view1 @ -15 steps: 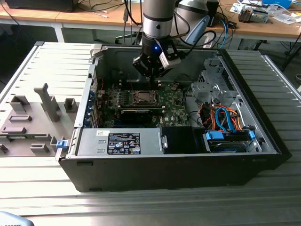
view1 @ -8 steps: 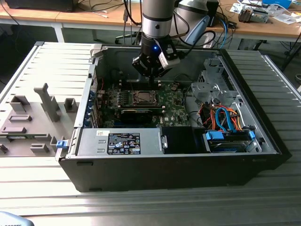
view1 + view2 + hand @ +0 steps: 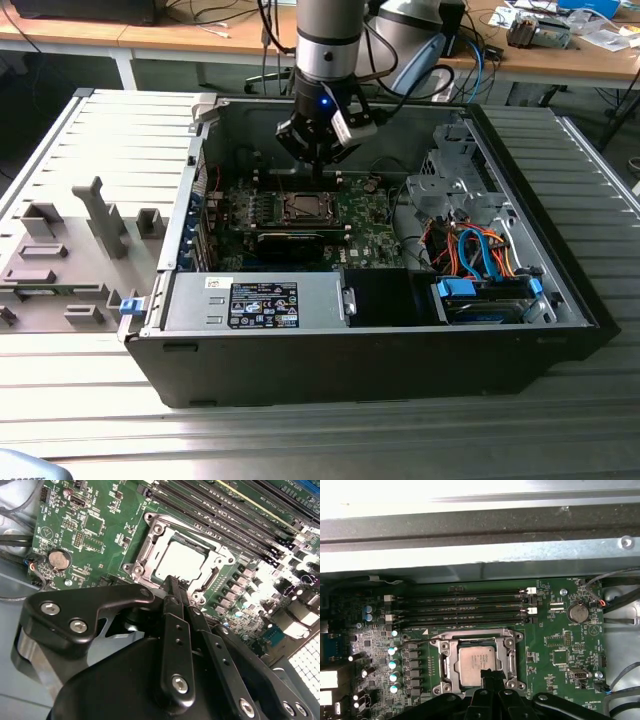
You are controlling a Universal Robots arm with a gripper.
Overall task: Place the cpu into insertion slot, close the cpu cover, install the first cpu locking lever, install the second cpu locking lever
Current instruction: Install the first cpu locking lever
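The cpu [image 3: 476, 659] [image 3: 180, 560] lies flat in the insertion slot [image 3: 303, 207] on the green motherboard, its silver-grey top showing. The cpu cover [image 3: 445, 656] [image 3: 150, 547] lies down around it as a silver frame with screws at its corners. My gripper [image 3: 322, 170] hangs just above the socket inside the open computer case. In both wrist views its black fingers [image 3: 170, 610] [image 3: 492, 680] are pressed together, and the gripper [image 3: 173, 581] [image 3: 490, 674] is shut on nothing, its tips over the socket's edge. I cannot make out how the locking levers stand.
Long black memory slots [image 3: 460, 607] run beside the socket, and a coin cell [image 3: 578, 612] sits on the board. The case wall [image 3: 470, 535] rises close behind. A power supply [image 3: 265, 303] and a drive cage with blue and orange cables [image 3: 480, 250] fill the case front. A grey fixture tray [image 3: 70, 250] lies at the exterior view's left.
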